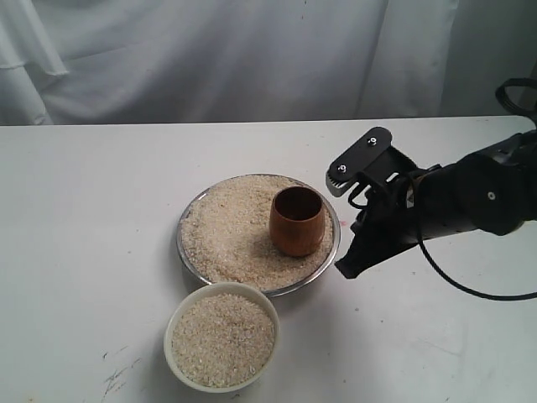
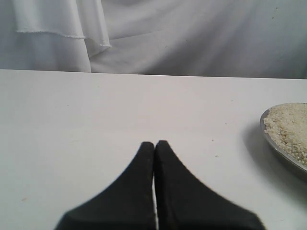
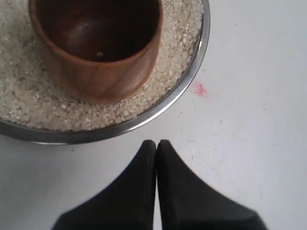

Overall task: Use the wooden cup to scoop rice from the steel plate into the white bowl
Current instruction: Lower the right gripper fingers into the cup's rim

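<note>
The steel plate [image 1: 191,211] sits mid-table, heaped with pale rice [image 1: 228,228]. Upright in the rice on the plate's right side stands the wooden cup [image 1: 297,221], its dark inside holding only a stray grain. In front of the plate is the white bowl [image 1: 174,330], filled with rice. My right gripper [image 1: 346,269] is shut and empty, just off the plate's right rim and apart from the cup. The right wrist view shows the cup [image 3: 98,52], the plate rim [image 3: 158,109] and the shut gripper [image 3: 156,143]. My left gripper [image 2: 154,143] is shut over bare table, the plate's edge [image 2: 283,155] off to one side.
A white cloth backdrop [image 1: 252,59] hangs behind the table. A small pink mark [image 3: 200,89] lies on the table beside the plate. A black cable [image 1: 470,285] loops under the right arm. Scuff marks [image 1: 117,374] show near the front left.
</note>
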`<action>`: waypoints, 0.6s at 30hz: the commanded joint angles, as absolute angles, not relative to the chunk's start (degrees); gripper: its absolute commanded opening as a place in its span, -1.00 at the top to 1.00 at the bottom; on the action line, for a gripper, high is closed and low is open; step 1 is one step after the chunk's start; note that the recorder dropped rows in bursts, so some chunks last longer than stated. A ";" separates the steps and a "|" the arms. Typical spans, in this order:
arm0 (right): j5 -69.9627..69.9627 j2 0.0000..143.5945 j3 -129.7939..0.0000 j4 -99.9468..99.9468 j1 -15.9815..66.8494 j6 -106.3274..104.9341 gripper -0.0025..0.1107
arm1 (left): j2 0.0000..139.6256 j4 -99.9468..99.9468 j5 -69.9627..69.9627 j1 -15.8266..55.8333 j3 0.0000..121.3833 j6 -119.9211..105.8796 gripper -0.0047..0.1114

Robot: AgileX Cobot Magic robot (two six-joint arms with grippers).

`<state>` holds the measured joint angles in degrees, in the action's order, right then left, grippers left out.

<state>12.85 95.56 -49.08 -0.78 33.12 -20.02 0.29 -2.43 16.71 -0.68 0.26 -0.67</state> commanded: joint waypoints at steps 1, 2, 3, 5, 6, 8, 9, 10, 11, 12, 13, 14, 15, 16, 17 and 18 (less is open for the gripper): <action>10.82 97.14 -51.09 0.00 33.29 -20.72 0.96 | 0.00 -2.48 16.34 -0.60 0.00 -0.49 0.92; 10.82 97.58 -51.67 0.00 33.29 -20.72 0.96 | 0.00 -2.48 16.34 -0.60 0.00 -0.49 0.92; 10.82 97.99 -52.32 0.94 33.29 -20.72 0.96 | 0.00 -2.48 16.34 -0.60 0.00 -0.49 0.92; 11.10 98.66 -53.39 1.60 33.59 -20.84 0.96 | 0.00 -2.48 16.34 -0.60 0.00 -0.49 0.92; 11.23 99.09 -54.00 1.60 33.65 -20.84 0.96 | 0.00 -2.48 16.34 -0.60 0.00 -0.49 0.92; 11.34 100.12 -54.89 1.60 34.74 -21.21 0.96 | 0.00 -2.48 16.34 -0.60 0.00 -0.49 0.92; 11.34 100.44 -55.19 1.60 35.11 -21.21 0.96 | 0.00 -2.48 16.34 -0.60 0.00 -0.49 0.92; 11.34 100.71 -55.34 1.60 35.55 -21.21 0.96 | 0.00 -2.48 16.34 -0.60 0.00 -0.49 0.92; 11.34 100.98 -55.59 1.60 36.10 -21.21 0.96 | 0.00 -2.48 16.34 -0.60 0.00 -0.49 0.92; 11.11 101.22 -55.82 1.60 36.61 -21.21 0.96 | 0.00 -2.48 16.34 -0.60 0.00 -0.49 0.92; 10.79 101.35 -55.95 1.60 37.08 -21.21 0.96 | 0.00 -2.48 16.34 -0.60 0.00 -0.49 0.92; 10.17 101.44 -55.93 1.60 37.46 -21.21 0.96 | 0.00 -2.48 16.34 -0.60 0.00 -0.49 0.92; 9.32 101.44 -55.93 1.60 37.68 -21.21 0.96 | 0.00 -2.48 16.34 -0.60 0.00 -0.49 0.92; 8.73 101.44 -55.93 1.60 37.68 -21.21 0.96 | 0.00 -2.48 16.34 -0.60 0.00 -0.49 0.92; 7.89 101.44 -55.93 1.60 37.84 -21.21 0.96 | 0.00 -2.48 16.34 -0.60 0.00 -0.49 0.92; 7.24 101.44 -55.93 1.60 37.96 -21.21 0.96 | 0.00 -2.48 16.34 -0.60 0.00 -0.49 0.92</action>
<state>9.57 101.44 -55.55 1.32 37.68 -20.81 0.29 -2.43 16.71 -0.68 0.26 -0.67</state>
